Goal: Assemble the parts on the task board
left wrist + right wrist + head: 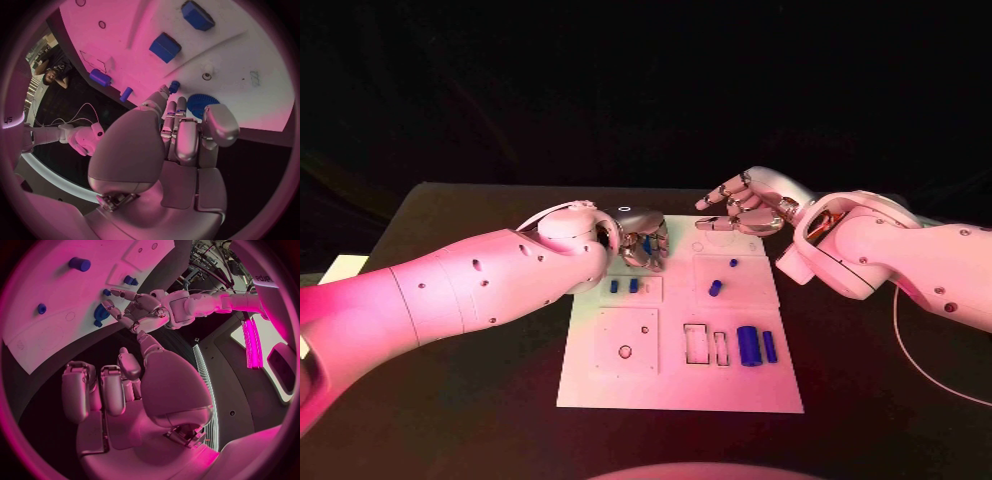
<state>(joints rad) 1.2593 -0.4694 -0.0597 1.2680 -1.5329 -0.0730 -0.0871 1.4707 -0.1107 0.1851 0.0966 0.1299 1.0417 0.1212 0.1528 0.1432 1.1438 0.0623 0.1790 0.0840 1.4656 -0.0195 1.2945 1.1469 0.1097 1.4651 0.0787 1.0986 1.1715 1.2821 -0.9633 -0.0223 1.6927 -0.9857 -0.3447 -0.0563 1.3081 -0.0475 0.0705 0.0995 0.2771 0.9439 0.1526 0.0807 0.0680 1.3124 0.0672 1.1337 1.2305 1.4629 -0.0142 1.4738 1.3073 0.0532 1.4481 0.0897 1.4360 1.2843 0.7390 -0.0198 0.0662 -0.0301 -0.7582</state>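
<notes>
- The black counter (473, 400) carries the white rectangular task board (678, 385) at its middle, in a dark room.
- Small blue cylindrical parts (749, 345) lie on the board, long axes running away from the robot.
- The left robot hand (640, 245) is over the board's far end, fingertips by a blue toothed disc (199, 104); whether it is grasping, I cannot tell.
- The right robot hand (744, 210) is released, past the far edge.

The task board (678, 385) looks like smooth, matt white plastic with shallow recessed outlines. The small blue parts (749, 345) appear as plain matt plastic. Both hands, left hand (640, 245) and right hand (744, 212), have a glossy, polished metallic sheen. The arm shells (459, 290) are smooth glossy plastic. The table (459, 400) is dark and matt.
</notes>
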